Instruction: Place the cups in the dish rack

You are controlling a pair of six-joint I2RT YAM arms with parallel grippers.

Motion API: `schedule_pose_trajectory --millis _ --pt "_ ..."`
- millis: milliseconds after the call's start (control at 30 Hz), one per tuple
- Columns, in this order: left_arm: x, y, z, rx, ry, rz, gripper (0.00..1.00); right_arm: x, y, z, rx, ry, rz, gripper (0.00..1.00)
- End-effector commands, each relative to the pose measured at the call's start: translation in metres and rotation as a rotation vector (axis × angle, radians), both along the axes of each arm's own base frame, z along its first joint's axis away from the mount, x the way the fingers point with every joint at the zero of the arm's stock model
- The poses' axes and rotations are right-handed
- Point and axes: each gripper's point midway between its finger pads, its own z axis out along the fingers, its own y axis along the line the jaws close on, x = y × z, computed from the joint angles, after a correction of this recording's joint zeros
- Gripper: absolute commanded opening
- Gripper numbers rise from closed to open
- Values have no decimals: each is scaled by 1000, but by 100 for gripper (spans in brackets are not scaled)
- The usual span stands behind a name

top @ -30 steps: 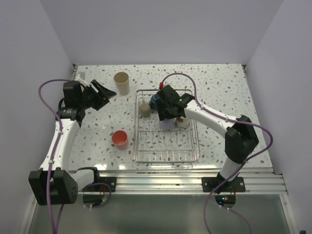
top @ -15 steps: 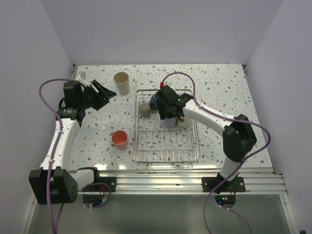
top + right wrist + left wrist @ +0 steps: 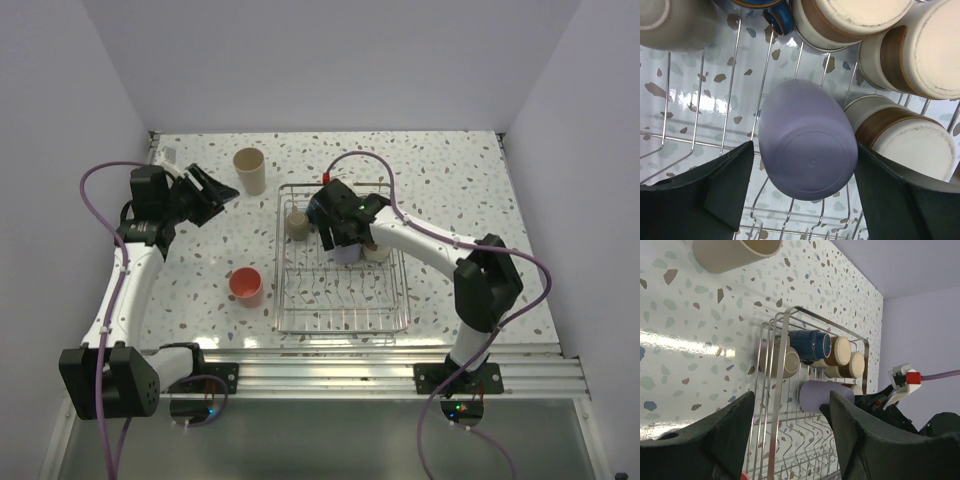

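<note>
The dish rack (image 3: 278,300) stands mid-table. In it a lavender tumbler (image 3: 345,252) stands upside down, beside a dark blue mug (image 3: 316,208), a beige cup (image 3: 297,224) and short tan-banded cups (image 3: 376,250). My right gripper (image 3: 340,232) is open astride the lavender tumbler (image 3: 807,147), with a slim gap at its left finger (image 3: 730,185). My left gripper (image 3: 215,190) is open and empty over the table's left. A tall beige tumbler (image 3: 249,170) and a coral-pink cup (image 3: 245,285) stand on the table outside the rack.
In the left wrist view the rack's near wall (image 3: 780,340) rises ahead, with the tall beige tumbler (image 3: 735,252) at the top. Three tan-banded cups (image 3: 915,50) crowd the right of the lavender tumbler. White walls close the table's back and sides.
My right gripper has opened wider while the lavender tumbler stays put. The left arm has not moved.
</note>
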Motion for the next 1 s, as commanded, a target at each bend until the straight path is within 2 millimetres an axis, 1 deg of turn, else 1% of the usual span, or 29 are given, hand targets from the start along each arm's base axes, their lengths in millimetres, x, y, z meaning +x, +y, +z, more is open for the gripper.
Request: schedule_pose_trajectory --millis 0,67,100,133,267,367,400,467,500,567,600,633,700,733,767,800,833,867,900,933,967 --pt "4 3 15 24 -52 -4 65 -3 6 7 -4 -1 13 82" --pt "3 2 15 25 -50 -4 65 -4 7 10 -2 -6 15 86" --pt "3 2 17 25 -53 -4 65 -3 9 14 5 -10 16 97" --pt "3 2 16 25 -50 -4 65 -3 8 15 2 -12 15 98" --pt "1 2 17 27 -51 -5 65 -1 11 25 16 -27 16 99" --pt "-1 2 16 32 -47 -4 65 3 15 43 36 -60 20 99" --pt "-2 2 18 33 -50 -2 65 7 17 57 56 -88 19 99" --pt "-2 3 16 34 -50 5 65 10 17 73 58 -119 25 99" --pt "-2 4 18 38 -54 11 65 14 20 90 76 -147 27 99" --pt "-2 6 16 37 -45 26 65 13 17 112 86 -175 37 98" --pt "-2 7 17 33 -51 37 65 15 18 129 109 -204 42 99" --pt "-3 6 16 19 -46 47 65 12 15 145 123 -228 53 99" --pt "-3 5 19 11 -58 58 65 11 11 167 146 -264 60 99" --pt "-2 6 20 18 -61 66 65 7 9 175 154 -274 68 99" --pt "-2 7 20 26 -58 71 65 2 5 189 176 -295 74 98" --pt "-4 8 16 39 -34 74 64 -1 2 194 187 -303 78 99" --pt "-1 13 22 70 -41 87 65 -5 1 200 202 -309 88 98" --pt "-1 15 25 89 -35 92 65 -11 -4 211 222 -327 94 99" --pt "-4 19 16 113 22 95 65 -14 -6 215 228 -331 99 99" --pt "0 25 32 154 -4 111 65 -19 -10 219 228 -331 108 99" --pt "1 28 35 173 3 116 66 -23 -15 228 239 -345 110 99"
